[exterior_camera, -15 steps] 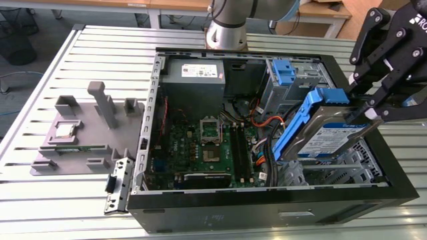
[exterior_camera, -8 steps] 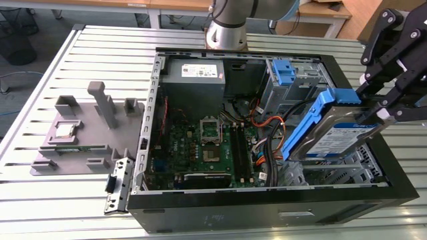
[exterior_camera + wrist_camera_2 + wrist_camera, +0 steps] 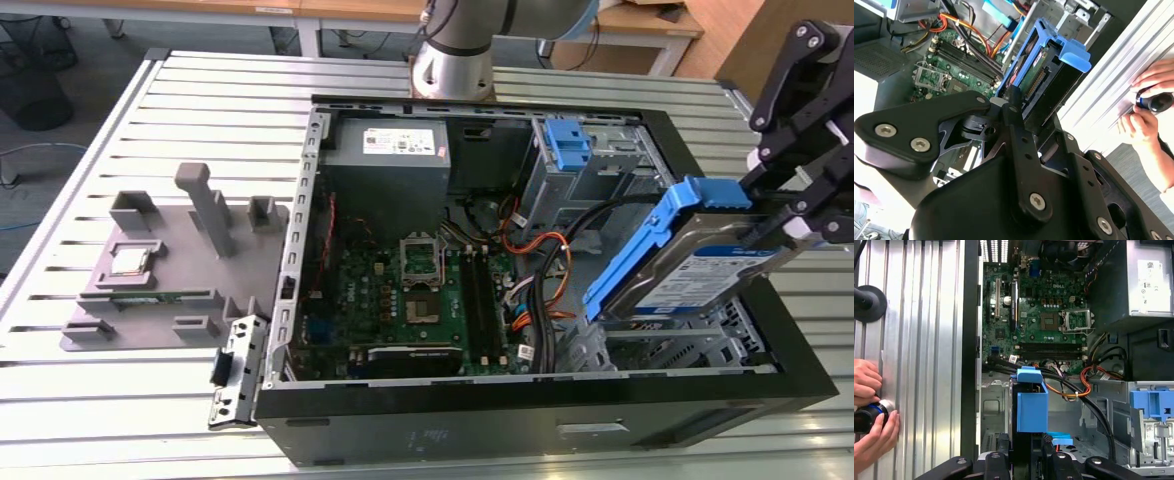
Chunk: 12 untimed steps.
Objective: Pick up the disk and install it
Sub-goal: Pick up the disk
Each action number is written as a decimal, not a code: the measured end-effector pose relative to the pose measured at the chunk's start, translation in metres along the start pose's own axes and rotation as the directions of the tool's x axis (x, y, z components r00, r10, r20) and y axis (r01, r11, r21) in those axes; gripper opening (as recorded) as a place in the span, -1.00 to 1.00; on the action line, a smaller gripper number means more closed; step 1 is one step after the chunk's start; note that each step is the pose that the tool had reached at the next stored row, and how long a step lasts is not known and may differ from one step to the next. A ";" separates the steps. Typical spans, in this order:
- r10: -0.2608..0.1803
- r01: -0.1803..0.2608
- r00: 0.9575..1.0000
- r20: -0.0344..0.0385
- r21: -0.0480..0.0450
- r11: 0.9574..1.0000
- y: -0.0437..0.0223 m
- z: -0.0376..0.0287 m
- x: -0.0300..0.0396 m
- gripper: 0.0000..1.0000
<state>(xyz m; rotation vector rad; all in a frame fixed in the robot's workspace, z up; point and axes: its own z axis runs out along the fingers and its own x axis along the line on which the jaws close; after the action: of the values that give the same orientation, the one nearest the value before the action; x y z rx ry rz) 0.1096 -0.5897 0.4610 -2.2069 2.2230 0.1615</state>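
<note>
At the exterior view's left we see one grey stand (image 3: 160,260) on the ribbed metal table (image 3: 107,150). Next comes one open computer case (image 3: 534,425), lying on its side. Inside it we count one green circuit board (image 3: 400,300) toward the left, one grey box (image 3: 390,148) with a white sticker at the far wall, and one blue bracket (image 3: 567,145) in the bay further right. At the exterior view's right is the one disk (image 3: 701,275), silver with a blue frame. It is tilted over the case's right-hand cage with its lower end near the metal; we cannot tell whether it touches. The one gripper (image 3: 790,222) has its jaws clamped on the disk's raised end. In the first wrist view two hands (image 3: 876,442) rest on the table beside the case, closed around one small dark object (image 3: 866,417) with a blue ring.
</note>
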 end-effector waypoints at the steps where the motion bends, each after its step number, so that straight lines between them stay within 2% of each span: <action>1: 0.000 0.000 1.000 0.000 0.000 1.000 -0.0023 -0.0001 0.0000 -0.31; 5: 0.000 0.000 1.000 0.000 0.000 1.000 -0.0100 -0.0005 -0.0001 -0.31; 12: 0.000 0.000 1.000 0.000 0.000 1.000 -0.0158 0.0024 0.0001 -0.31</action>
<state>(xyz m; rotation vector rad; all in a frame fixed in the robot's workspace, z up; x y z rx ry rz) 0.1252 -0.5897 0.4575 -2.2069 2.2232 0.1614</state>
